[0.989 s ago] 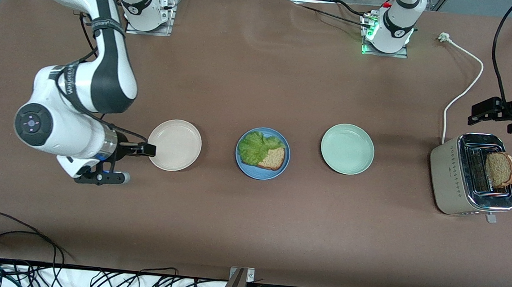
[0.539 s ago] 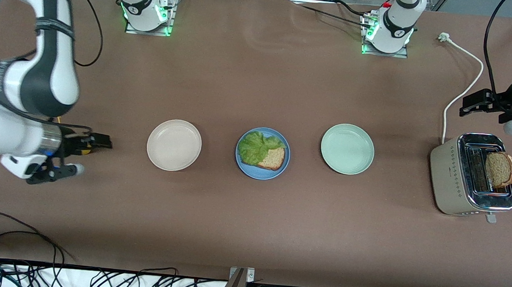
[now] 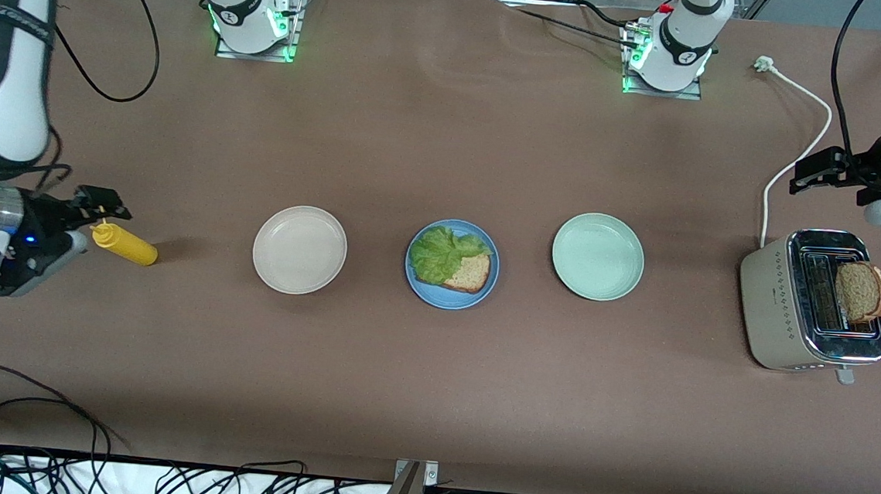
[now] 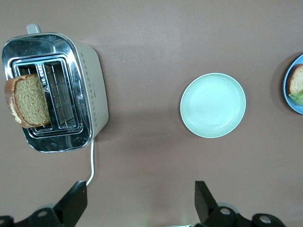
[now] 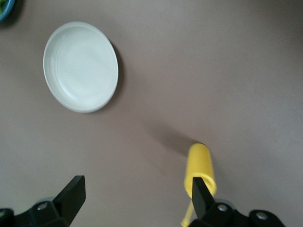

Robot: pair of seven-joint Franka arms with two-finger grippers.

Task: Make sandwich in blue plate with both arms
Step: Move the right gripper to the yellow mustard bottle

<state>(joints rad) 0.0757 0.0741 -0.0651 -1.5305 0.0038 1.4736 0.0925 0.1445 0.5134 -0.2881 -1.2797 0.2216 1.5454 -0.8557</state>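
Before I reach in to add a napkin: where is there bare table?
Bare brown table runs between the arm bases and the row of plates, and again between that row and the camera-side edge. It is crowded at the ends: the toaster with the left tool over its cord, and the yellow bottle under the right tool.

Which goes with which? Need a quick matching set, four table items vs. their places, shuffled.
Items:
1. lettuce leaf
2. bread slice
3. yellow bottle
4. mint-green plate

Places:
A. standing in the toaster
B. lying at the right arm's end of the table
C. on the blue plate
D. between the blue plate and the toaster

Pairs: 1-C, 2-A, 3-B, 4-D
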